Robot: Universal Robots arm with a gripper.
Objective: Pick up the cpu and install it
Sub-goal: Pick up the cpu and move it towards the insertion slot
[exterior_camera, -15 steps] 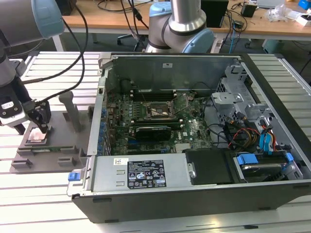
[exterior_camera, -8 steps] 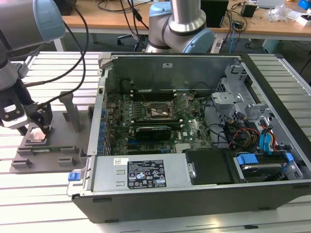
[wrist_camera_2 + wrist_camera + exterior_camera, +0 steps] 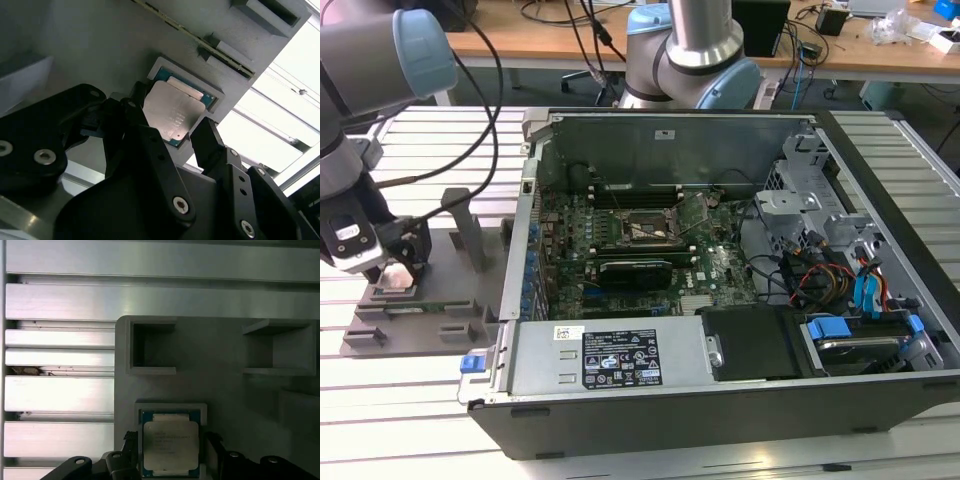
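Observation:
The cpu point(image 3: 172, 111), a small square chip with a silvery top, lies flat in a shallow recess of the grey plastic tray point(image 3: 420, 325). It is also visible in the first wrist view as the cpu point(image 3: 171, 445). My gripper point(image 3: 170, 120) hangs low over it, open, with one black finger on each side of the chip. The fingers point(image 3: 214, 445) stand just outside the recess edges. In the exterior view my gripper point(image 3: 396, 268) is at the far left, over the tray. The motherboard's black socket frame point(image 3: 642, 230) sits open inside the computer case.
The open computer case point(image 3: 720, 300) fills the middle and the exterior view's right, with drive cages and cables inside. Upright posts point(image 3: 465, 225) rise from the tray beside my gripper. A slatted metal table point(image 3: 420, 140) lies underneath. A second arm's base point(image 3: 695, 50) stands behind the case.

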